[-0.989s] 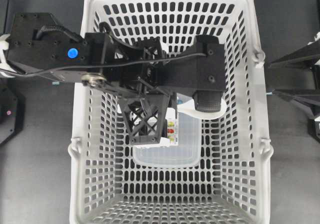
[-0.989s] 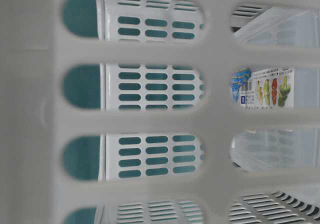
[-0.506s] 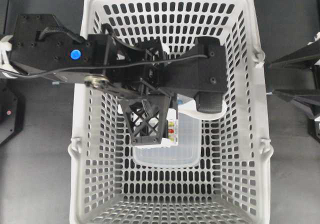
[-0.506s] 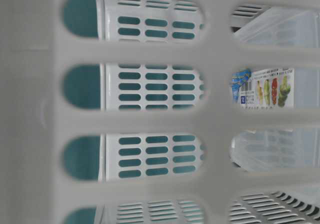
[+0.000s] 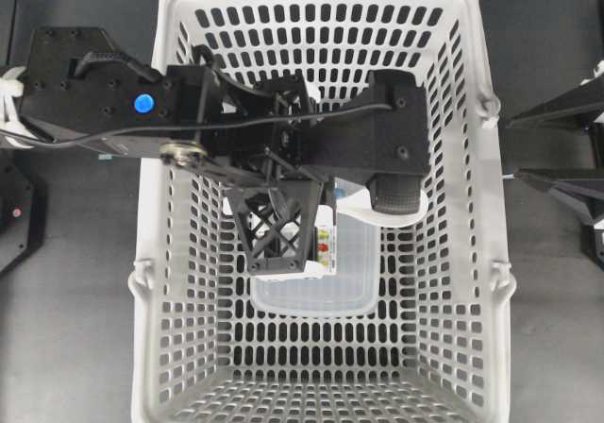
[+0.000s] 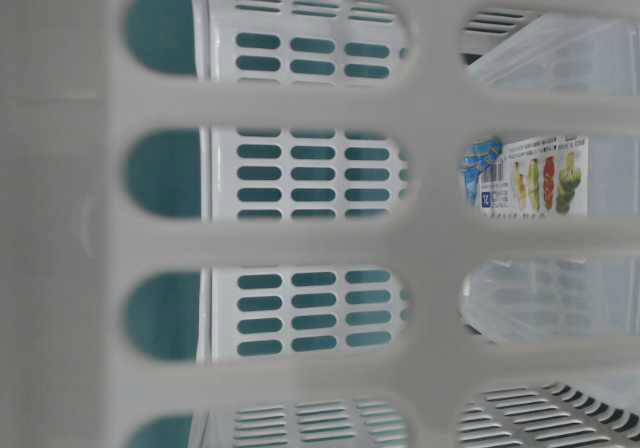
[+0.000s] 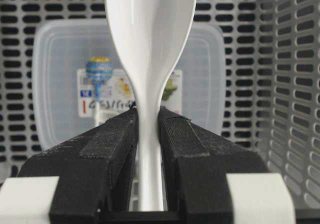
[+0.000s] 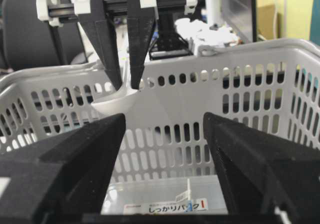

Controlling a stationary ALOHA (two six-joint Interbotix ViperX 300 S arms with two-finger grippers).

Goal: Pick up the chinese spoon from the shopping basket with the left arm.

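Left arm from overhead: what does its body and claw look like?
The left arm is black and boxy, with a round blue dot, a thin black cable and screw holes. Its claw has black padded fingers on white blocks, with lattice-patterned sides.

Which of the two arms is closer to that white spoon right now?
Left. The left gripper is clamped on the chinese spoon by its handle, above the shopping basket. The right gripper stays outside, fingers open.

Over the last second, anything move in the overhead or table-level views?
The black left arm shifted slightly rightward over the light-grey slotted shopping basket. Its gripper stays shut on the glossy white chinese spoon. The clear lidded container stayed put, and the right gripper stays open.
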